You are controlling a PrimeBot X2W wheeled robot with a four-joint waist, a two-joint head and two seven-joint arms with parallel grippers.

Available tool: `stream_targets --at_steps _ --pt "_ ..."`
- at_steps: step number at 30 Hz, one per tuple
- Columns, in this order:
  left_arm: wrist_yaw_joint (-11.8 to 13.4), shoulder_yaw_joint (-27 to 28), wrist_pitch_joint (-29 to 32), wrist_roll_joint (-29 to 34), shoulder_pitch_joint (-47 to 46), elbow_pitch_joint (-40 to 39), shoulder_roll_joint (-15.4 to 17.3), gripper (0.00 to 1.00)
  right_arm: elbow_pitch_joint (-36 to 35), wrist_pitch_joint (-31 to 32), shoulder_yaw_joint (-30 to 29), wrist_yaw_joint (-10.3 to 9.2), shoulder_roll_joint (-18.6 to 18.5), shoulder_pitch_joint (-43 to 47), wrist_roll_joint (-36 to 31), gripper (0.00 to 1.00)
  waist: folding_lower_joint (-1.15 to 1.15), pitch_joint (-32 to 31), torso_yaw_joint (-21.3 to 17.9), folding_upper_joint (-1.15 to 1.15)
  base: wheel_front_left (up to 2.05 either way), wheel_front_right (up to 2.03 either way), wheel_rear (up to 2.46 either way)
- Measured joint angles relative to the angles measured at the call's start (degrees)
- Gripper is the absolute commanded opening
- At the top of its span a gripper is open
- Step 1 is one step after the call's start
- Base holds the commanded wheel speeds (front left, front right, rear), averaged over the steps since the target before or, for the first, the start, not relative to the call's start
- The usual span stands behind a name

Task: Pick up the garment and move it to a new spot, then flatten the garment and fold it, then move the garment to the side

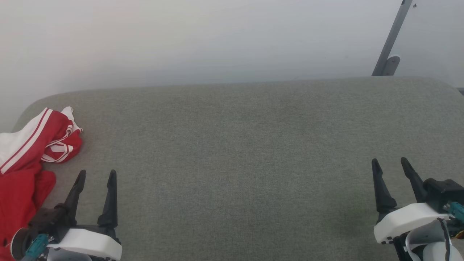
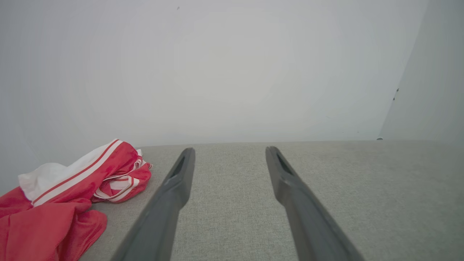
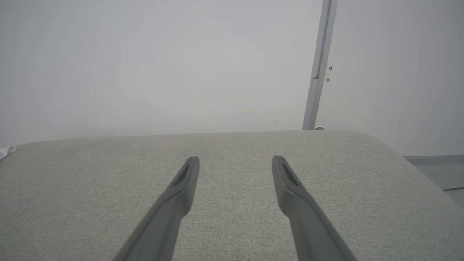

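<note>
The garment point(image 1: 27, 163) is a crumpled red shirt with white parts and red-white striped trim, lying bunched at the far left edge of the grey fabric surface point(image 1: 239, 152). In the left wrist view the garment point(image 2: 65, 195) sits to the left of the fingers. My left gripper point(image 1: 97, 173) hovers open just right of it, not touching it, nothing between its fingers. My right gripper point(image 1: 390, 161) stands open at the lower right, far from the garment, holding nothing. A small white bit of the garment point(image 3: 5, 151) peeks in at the left edge of the right wrist view.
The grey cushioned surface has rounded far corners and ends against a pale wall point(image 1: 217, 40). A grey metal post point(image 1: 391, 43) rises behind the far right corner. Floor point(image 3: 438, 174) shows past the right edge.
</note>
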Motion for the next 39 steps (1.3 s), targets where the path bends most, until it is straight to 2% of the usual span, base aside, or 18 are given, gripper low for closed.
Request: stream_targets --at_steps 6,12,26,39 --pt "-0.01 0.42 0.00 -1.52 -0.08 1.07 -0.46 1.00 0.02 0.02 0.65 0.00 0.02 0.35 -0.32 1.00 0.00 -0.18 1.01 0.00 0.00 0.00 0.00" --pt "-0.02 0.85 0.00 -2.74 -0.98 2.10 -0.48 1.00 0.29 0.54 2.67 0.00 -0.16 0.30 -0.32 1.00 0.00 -0.71 3.74 0.00 0.00 0.00 0.00" --pt "0.09 2.64 1.25 -6.44 0.07 2.52 1.03 1.00 2.49 1.03 8.90 0.00 -0.55 -1.09 0.64 1.00 0.00 -3.09 14.32 0.00 0.00 0.00 0.00" --pt "0.71 2.37 4.35 -7.90 1.41 0.48 1.72 1.00 4.74 0.04 10.94 0.00 0.26 -1.81 1.08 1.00 0.00 -4.69 22.37 0.00 0.00 0.00 0.00"
